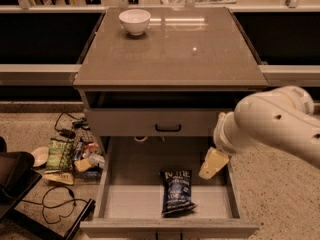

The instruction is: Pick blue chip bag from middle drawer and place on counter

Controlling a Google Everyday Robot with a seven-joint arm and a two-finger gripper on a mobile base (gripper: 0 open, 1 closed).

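Note:
The blue chip bag [177, 191] lies flat on the pale floor of the open middle drawer [125, 200], right of its centre and near the front. My gripper [213, 164] hangs from the white arm over the drawer's right side, a little up and to the right of the bag and apart from it. The glossy grey-brown counter [190, 49] tops the cabinet above.
A white bowl [134, 21] stands at the counter's back left. The upper drawer front with its black handle [168, 128] is shut above the open drawer. A green bag [59, 154], other snacks and black cables lie on the floor at the left.

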